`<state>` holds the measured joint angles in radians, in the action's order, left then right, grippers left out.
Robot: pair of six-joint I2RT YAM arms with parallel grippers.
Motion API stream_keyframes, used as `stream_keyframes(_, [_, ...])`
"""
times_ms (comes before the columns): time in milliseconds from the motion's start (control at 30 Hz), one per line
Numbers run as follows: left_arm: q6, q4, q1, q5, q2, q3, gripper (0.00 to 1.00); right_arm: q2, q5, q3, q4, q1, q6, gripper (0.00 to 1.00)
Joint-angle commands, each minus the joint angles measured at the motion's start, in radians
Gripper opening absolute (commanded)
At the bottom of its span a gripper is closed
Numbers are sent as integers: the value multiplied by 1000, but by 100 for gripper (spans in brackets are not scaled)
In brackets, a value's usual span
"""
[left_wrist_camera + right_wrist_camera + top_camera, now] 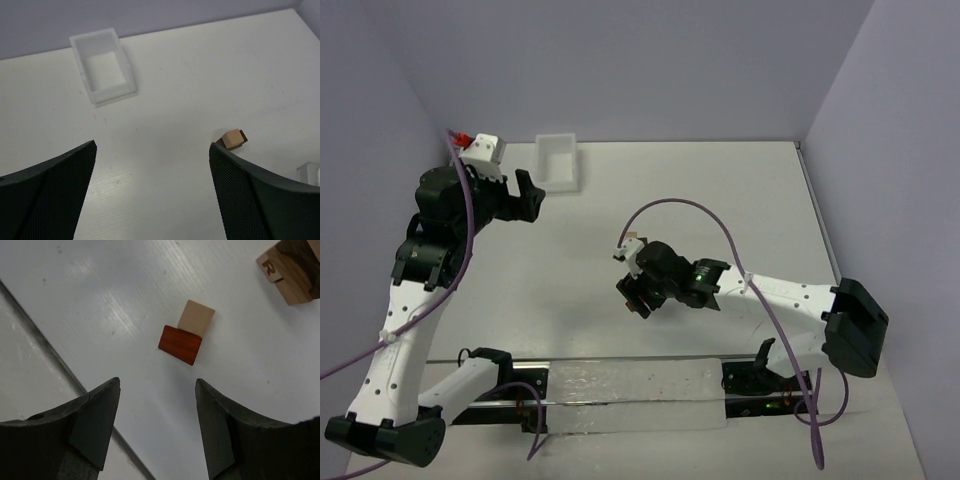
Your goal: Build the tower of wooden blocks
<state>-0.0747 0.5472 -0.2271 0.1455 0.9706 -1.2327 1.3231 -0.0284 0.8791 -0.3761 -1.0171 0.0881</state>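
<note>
top view, left gripper (527, 195): raised at 10 o'clock above the table (740, 200), just beside the white bin (558, 160)
top view, right gripper (638, 292): mid-table, nose down, hiding whatever lies under it
top view, wood block tower (632, 243): only a tan speck at the right gripper's 12 o'clock, make-up unreadable
left wrist view, left gripper: fingers spread wide, nothing between them
left wrist view, tower: tan on dark brown at 3 o'clock, well apart from the bin at 11
right wrist view, right gripper: fingers spread, empty
right wrist view, tower: corner at 1 o'clock, one tan face lettered R
right wrist view only: red block (180, 344) touching tan block (196, 317), loose, dead ahead of the fingers
handling guess: light, stiff, smooth wood, likely slippery; pinch two opposite flat faces, set down gently or the stack topples
</note>
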Motion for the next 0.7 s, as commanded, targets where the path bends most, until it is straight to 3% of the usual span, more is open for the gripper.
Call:
stream_keyframes(0, [-25,-53,9,-55,-22,41,99,86,158,62,70,2,123,70])
stream_keyframes(667, [16,-53,9,-11,-43,39,99,315,201,89,248,40,211,66])
